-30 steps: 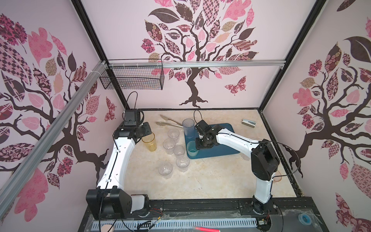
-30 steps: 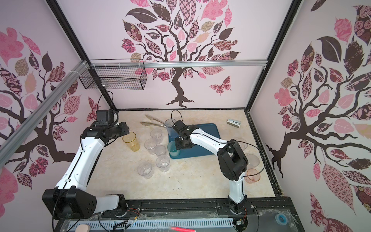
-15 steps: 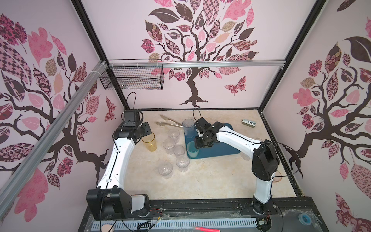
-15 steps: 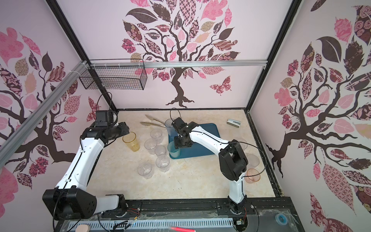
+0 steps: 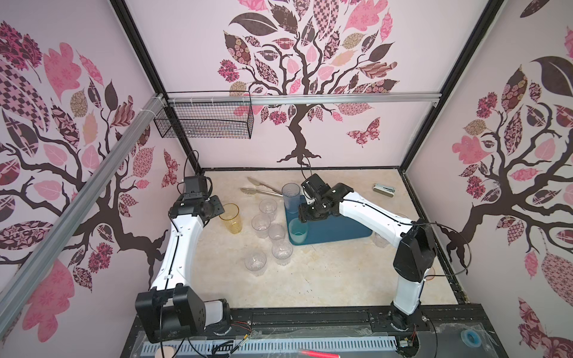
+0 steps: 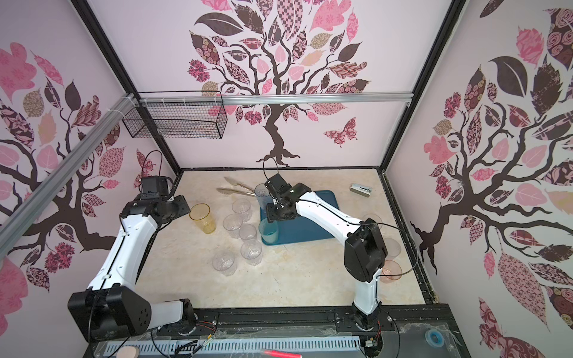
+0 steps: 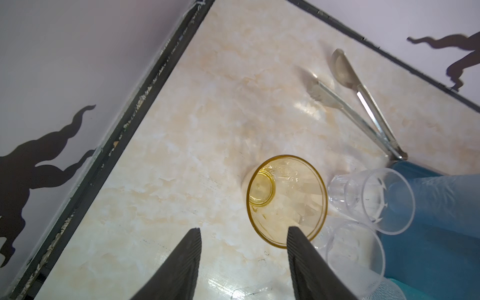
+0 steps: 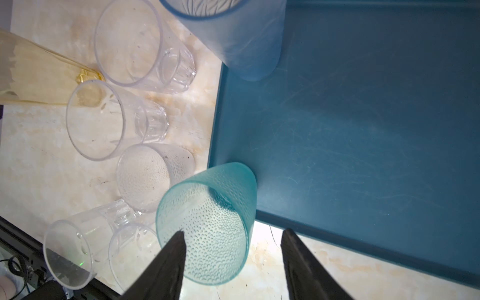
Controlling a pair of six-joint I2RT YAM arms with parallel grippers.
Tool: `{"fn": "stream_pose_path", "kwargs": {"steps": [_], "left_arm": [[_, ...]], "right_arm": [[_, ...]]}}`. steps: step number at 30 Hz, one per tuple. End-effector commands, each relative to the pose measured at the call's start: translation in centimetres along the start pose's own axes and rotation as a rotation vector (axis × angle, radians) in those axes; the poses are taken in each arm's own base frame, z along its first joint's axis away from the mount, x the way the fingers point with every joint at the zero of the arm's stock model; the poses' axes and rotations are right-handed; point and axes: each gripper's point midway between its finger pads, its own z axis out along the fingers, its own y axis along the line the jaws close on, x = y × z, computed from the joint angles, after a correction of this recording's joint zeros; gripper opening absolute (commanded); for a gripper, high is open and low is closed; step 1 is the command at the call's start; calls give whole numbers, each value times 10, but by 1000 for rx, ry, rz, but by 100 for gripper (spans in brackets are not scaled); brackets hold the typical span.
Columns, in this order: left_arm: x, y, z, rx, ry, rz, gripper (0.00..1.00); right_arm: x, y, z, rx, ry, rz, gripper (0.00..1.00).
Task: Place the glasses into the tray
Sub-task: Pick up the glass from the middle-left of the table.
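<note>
A: State of right gripper [image 8: 233,231]?
B: Jaws apart, nothing clamped. One finger crosses the rim of the teal glass [image 8: 215,202]. The glass stands upright in a corner of the tray [image 8: 363,130], with the blue-grey glass [image 8: 241,39] in the next corner.
A: And left gripper [image 7: 244,229]?
B: Apart, empty. The amber glass [image 7: 285,197] is just beside one finger, on the table [image 7: 207,104]. Several clear glasses [image 5: 261,221] stand between it and the tray.

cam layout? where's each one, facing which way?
Top views: high at front, facing down and back; left arm, right arm whole.
Left wrist: on left arm, down past open left gripper at amber glass.
Right wrist: on right arm, down past open right gripper at teal glass.
Shared: wrist views both show amber glass.
</note>
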Motion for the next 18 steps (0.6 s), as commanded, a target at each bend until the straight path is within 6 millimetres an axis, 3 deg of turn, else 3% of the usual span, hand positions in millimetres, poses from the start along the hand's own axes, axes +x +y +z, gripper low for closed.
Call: {"fn": "stream_pose_path", "kwargs": {"steps": [1,11,18], "left_arm": [[5,-6,15,30,24,10,54],[42,-6,50,44,136,-1,43],[57,-2,71,29,179,6,23]], "right_arm": [[-2,-4,-28,-12,-82,15,62],[4,-14,-26,-8,-111,40,62],[7,-16,-22,-7,-105,56,63]]}}
